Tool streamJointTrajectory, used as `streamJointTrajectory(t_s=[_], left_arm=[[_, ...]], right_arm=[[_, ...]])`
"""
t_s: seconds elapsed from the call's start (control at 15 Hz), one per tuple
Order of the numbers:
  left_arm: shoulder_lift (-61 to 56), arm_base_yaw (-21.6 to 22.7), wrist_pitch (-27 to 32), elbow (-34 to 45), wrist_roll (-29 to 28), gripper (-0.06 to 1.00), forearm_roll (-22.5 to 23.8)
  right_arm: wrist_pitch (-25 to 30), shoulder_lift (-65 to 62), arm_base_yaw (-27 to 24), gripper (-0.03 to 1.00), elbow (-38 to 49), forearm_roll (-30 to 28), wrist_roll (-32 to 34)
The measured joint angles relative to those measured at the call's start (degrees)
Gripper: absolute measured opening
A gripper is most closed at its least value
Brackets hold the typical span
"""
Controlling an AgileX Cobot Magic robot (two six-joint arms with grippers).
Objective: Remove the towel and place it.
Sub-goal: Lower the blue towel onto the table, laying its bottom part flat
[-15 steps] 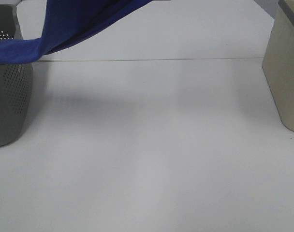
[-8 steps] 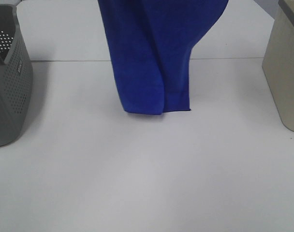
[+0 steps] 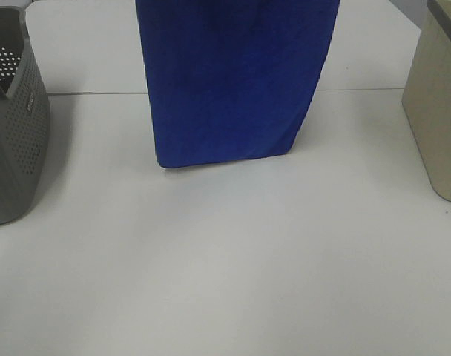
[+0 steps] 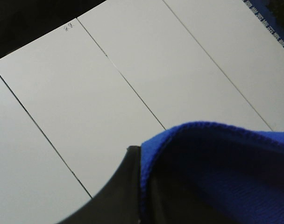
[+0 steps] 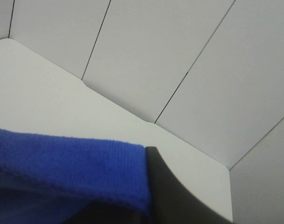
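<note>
The royal-blue towel (image 3: 233,81) hangs spread out as a flat sheet over the middle of the white table. Its top runs out of the exterior high view and its lower edge sits at or just above the tabletop. Both grippers are above the top of that view. In the left wrist view my left gripper (image 4: 144,196) shows one black finger (image 4: 118,191) with the towel's hemmed edge (image 4: 216,154) folded against it. In the right wrist view my right gripper (image 5: 144,205) shows a black finger (image 5: 172,191) with the towel's edge (image 5: 67,172) against it. No white tag is visible.
A grey perforated basket (image 3: 18,141) stands at the left edge of the table. A beige bin (image 3: 439,104) stands at the right edge. A thin seam (image 3: 374,90) crosses the white tabletop behind the towel.
A second ago the towel trailed from the basket up to the top of view. It then hung bunched over the middle. Now it is stretched wide and flat, clear of the basket.
</note>
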Motion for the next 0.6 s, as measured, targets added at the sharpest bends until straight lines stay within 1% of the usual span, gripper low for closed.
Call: streamJointTrajectory(t_s=[0.07, 0.13, 0.27, 0.33, 0.4, 0.53, 0.6], left_arm=[[0.9, 0.6, 0.0, -0.9, 0.0, 0.00, 0.0], [2.5, 1.8, 0.0, -2.6, 0.0, 0.00, -0.2], [6.0, 4.0, 0.0, -6.2, -0.2, 0.00, -1.8], [8.0, 4.9, -0.2, -8.1, -0.2, 0.00, -2.1], [10.1, 5.6, -1.6, -9.9, -0.2, 0.00, -2.3], [15.2, 7.0, -4.9, -15.0, -0.3, 0.00, -2.8], [20.6, 7.9, -6.0, -20.7, -0.4, 0.00, -3.0]], right_arm=[[-0.6, 0.4, 0.0, 0.01, 0.0, 0.0, 0.0], [-2.3, 1.4, 0.0, 0.01, 0.0, 0.0, 0.0], [-7.5, 3.6, 0.0, 0.01, 0.0, 0.0, 0.0], [-10.9, 5.2, 0.0, 0.01, -0.1, 0.0, 0.1], [-14.2, 7.1, 0.0, 0.01, -0.1, 0.0, 0.3], [-22.3, 10.6, -0.5, 0.01, -0.1, 0.1, 0.4], [-29.8, 13.2, -1.5, 0.01, -0.1, 0.1, 1.9]])
